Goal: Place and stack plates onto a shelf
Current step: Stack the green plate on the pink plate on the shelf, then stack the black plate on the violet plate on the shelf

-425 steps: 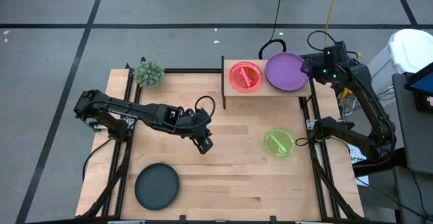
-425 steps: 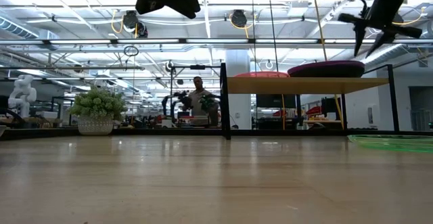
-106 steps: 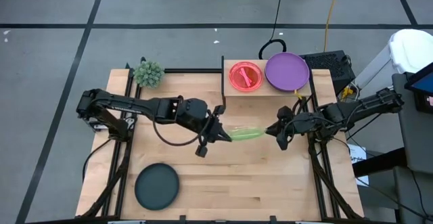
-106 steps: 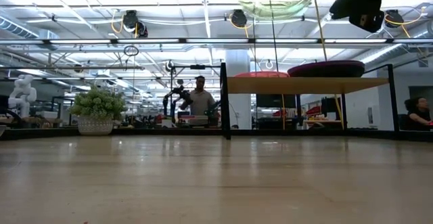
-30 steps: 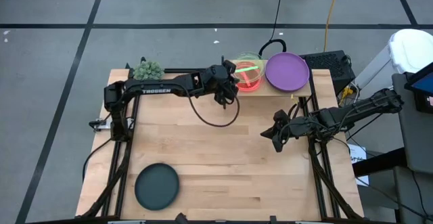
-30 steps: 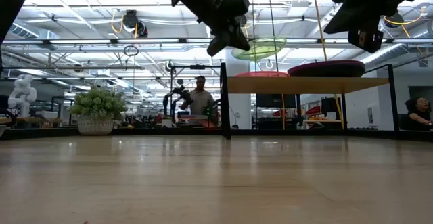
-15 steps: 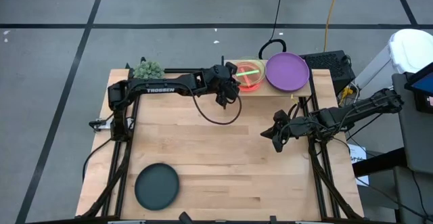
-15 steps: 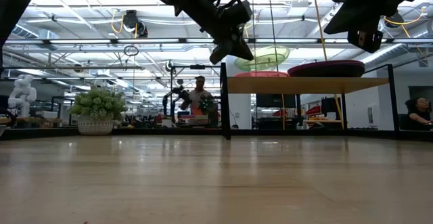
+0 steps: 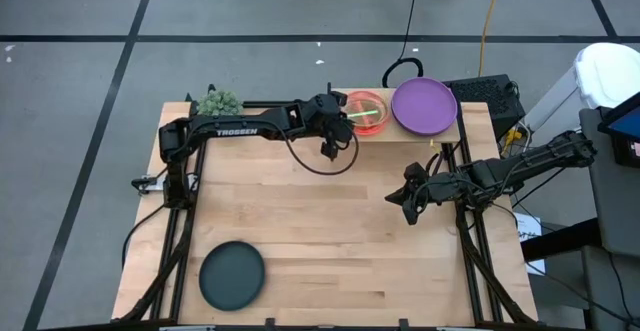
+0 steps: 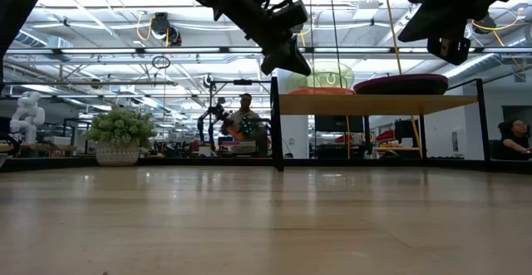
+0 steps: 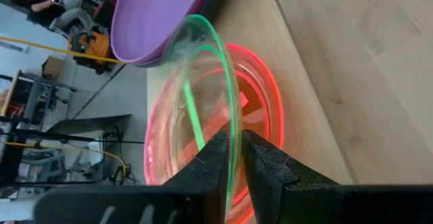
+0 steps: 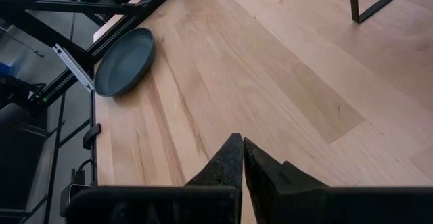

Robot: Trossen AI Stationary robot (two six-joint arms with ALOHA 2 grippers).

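Note:
On the shelf [image 9: 400, 137] at the table's far edge lie a pink-red plate [image 9: 360, 104] and a purple plate [image 9: 424, 106]. A translucent green plate [image 11: 203, 75] stands tilted over the pink one [image 11: 274, 109], with my left gripper [image 9: 340, 123] just opening at its near rim. In the low view the green plate [image 10: 326, 77] slants above the shelf top [image 10: 374, 105]. A dark teal plate [image 9: 232, 275] lies flat at the table's near left. My right gripper [image 9: 392, 199] waits shut above the table's right half. My left gripper is letting go of the green plate's rim [image 11: 235, 130], still between its two fingers, one finger [image 11: 213, 160] on each face of the rim. It comes from the table's left, slanting down. The plate is tilted, near edge up; its far part sits on or just over the pink plate.
A small spiky green plant [image 9: 218, 102] stands at the far left corner, left of the shelf's dark side panel [image 9: 330, 111]. Bare wood lies between the teal plate [image 12: 125, 61] and the shelf. People and machines show in the room beyond.
My left gripper has gone across to the shelf with the green plate. The plate, which hung well above the pink plate, has sunk onto it and now stands more tilted, its far side low and its near rim up.

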